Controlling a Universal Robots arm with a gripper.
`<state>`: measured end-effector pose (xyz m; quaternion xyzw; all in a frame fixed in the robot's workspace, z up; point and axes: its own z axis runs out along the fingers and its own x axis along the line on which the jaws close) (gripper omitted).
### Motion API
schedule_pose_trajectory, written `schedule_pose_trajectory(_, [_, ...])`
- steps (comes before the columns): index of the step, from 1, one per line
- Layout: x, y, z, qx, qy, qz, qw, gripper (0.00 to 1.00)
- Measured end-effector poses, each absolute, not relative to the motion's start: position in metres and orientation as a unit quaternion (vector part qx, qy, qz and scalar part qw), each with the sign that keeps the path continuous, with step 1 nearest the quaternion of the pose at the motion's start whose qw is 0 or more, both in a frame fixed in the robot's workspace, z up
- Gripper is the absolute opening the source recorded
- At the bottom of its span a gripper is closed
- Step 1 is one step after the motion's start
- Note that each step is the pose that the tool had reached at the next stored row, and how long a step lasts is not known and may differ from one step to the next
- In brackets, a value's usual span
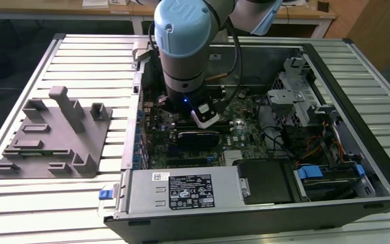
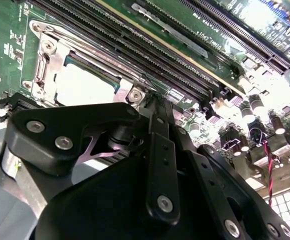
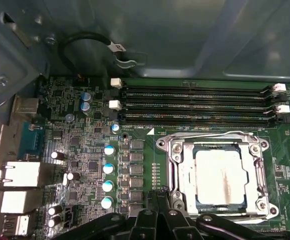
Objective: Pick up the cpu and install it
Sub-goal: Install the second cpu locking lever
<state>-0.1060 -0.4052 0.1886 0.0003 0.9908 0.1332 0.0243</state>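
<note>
The cpu (image 3: 220, 177), a flat square chip with a silver-white top, lies inside the metal frame of the motherboard socket (image 3: 174, 165); the second wrist view shows the cpu (image 2: 82, 85) in that frame too. My gripper (image 3: 167, 197) hangs just above the board beside the socket, its black fingers drawn together with nothing between them. In the second wrist view the gripper (image 2: 152, 102) has its tips right at the socket's corner. In the exterior view the gripper (image 1: 205, 114) reaches down into the open computer case (image 1: 357, 127).
A grey plastic fixture block (image 1: 53, 137) sits on the slatted table at the exterior view's left. Inside the case are the power supply (image 1: 181, 190), a drive cage (image 1: 296, 96) and cables. Memory slots (image 3: 195, 105) run alongside the socket.
</note>
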Motion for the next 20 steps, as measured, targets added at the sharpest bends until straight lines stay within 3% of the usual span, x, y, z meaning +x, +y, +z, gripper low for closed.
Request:
schedule_pose_trajectory(8, [-0.106,-0.405,0.189,0.000,0.992,0.126,0.025,0.11])
schedule_pose_trajectory(15, [-0.106,-0.405,0.209,0.000,0.992,0.125,0.025,0.11])
schedule_pose_trajectory(20, [-0.106,-0.404,0.218,0.002,0.994,0.109,0.025,0.11])
